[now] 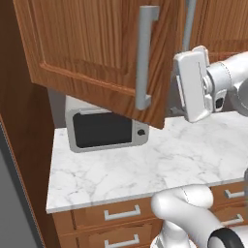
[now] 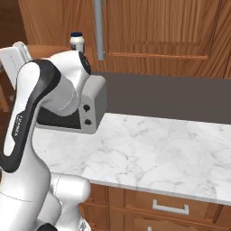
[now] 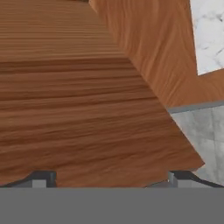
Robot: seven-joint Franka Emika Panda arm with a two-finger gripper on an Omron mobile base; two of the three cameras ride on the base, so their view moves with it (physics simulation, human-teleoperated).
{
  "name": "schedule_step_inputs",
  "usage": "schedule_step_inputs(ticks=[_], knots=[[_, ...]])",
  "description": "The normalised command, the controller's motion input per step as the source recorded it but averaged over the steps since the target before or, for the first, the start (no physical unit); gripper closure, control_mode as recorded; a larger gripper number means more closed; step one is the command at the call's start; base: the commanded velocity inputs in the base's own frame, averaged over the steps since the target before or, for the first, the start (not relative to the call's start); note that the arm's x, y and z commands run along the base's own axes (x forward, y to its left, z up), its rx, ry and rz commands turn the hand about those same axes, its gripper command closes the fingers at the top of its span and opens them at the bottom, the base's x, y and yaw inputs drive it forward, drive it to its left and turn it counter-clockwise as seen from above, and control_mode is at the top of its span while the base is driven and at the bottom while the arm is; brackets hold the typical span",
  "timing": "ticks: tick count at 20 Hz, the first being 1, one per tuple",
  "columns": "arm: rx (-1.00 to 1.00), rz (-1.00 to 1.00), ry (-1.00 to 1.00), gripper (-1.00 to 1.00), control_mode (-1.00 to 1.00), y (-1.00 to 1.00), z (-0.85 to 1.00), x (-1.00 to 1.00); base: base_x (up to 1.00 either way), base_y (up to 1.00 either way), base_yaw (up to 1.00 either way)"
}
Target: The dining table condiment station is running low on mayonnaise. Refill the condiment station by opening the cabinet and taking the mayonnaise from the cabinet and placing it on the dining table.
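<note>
- Where the cabinet (image 1: 97, 53) hangs over the counter (image 1: 160, 160), its left door stands swung out toward the base, the long grey bar handle (image 1: 144, 58) on its face; the right base view shows the closed neighbouring door (image 2: 158, 31) with its own handle (image 2: 99, 29).
- White, grey-veined, the counter runs beneath, with wooden drawers (image 1: 121, 215) under its front edge.
- A grey microwave (image 1: 104, 128) sits at the back of the counter, partly under the open door.
- The gripper (image 3: 109, 177) is raised beside the door's free edge; its fingertips (image 3: 43, 178) sit wide apart against wood grain, holding nothing.
- The mayonnaise (image 2: 77, 43) stands upright inside the cabinet, behind the arm's elbow.
</note>
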Motion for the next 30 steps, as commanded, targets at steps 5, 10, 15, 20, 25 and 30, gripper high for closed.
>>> schedule_step_inputs(ticks=[5,10,15,20,25,30], knots=[[0.01,0.24,0.0,-1.0,-1.0,0.88,-0.35,-0.65,0.0,0.0,0.0],[-0.01,0.14,0.0,-1.0,-1.0,1.0,-0.36,-0.19,0.0,0.0,0.0],[-0.04,0.1,-0.01,-1.0,-1.0,1.0,-0.1,-0.07,0.0,0.0,0.0],[-0.04,0.05,-0.18,-1.0,-1.0,0.88,0.01,-0.16,0.0,0.0,0.0],[-0.04,-0.01,-0.38,-1.0,-1.0,0.04,0.14,-0.23,0.0,0.0,0.0],[-0.03,-0.05,-0.23,-1.0,-1.0,-0.63,0.0,0.0,0.0,0.0,0.0]])
